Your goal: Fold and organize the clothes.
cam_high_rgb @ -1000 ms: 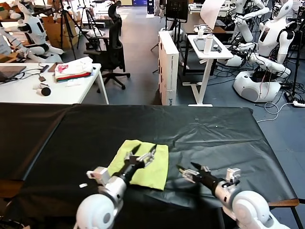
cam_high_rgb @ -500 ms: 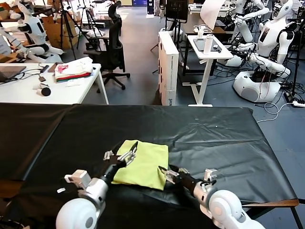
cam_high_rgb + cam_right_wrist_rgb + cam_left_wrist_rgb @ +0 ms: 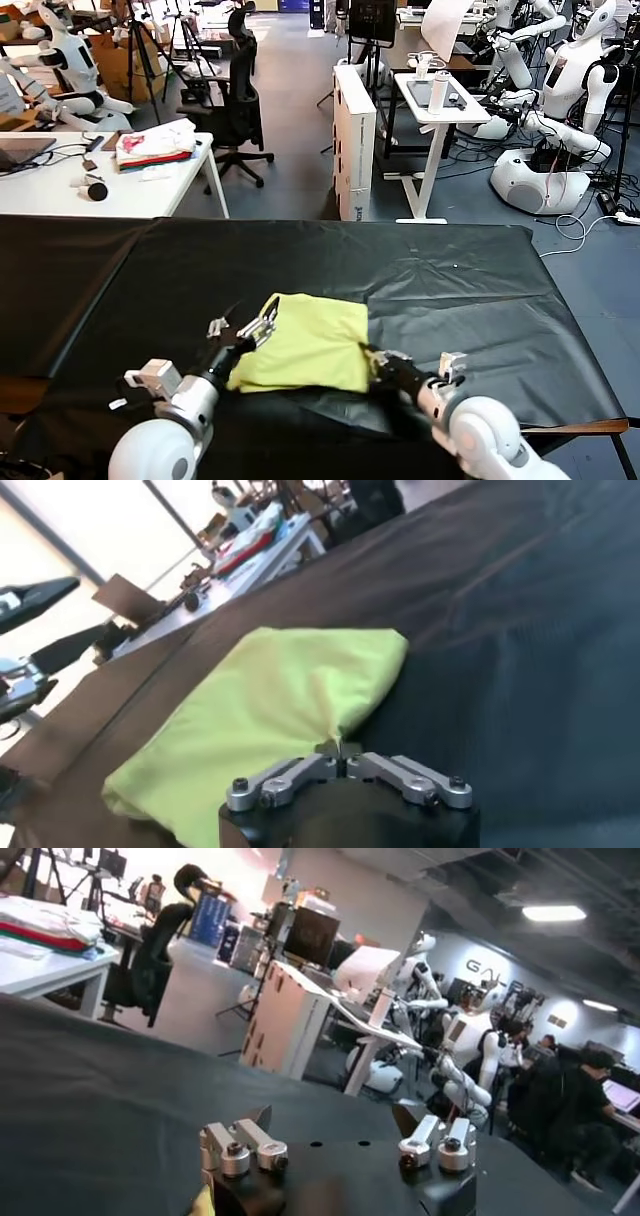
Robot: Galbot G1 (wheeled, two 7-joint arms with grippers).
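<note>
The folded lime-yellow cotton T-shirt [image 3: 312,342] is soft, matt cloth, puckered where it bunches. It lies on a tabletop covered in a black sheet [image 3: 440,280] with a faint sheen and shallow creases. The right claw [image 3: 342,752] has brushed grey metal fingers with dark screws, on a matt black body.

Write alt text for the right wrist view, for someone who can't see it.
The right gripper, fingers shut, pinches the near edge of a folded lime-yellow T-shirt lying on a black table cover. The fabric puckers toward the pinch, and a white desk with clutter stands behind.
</note>
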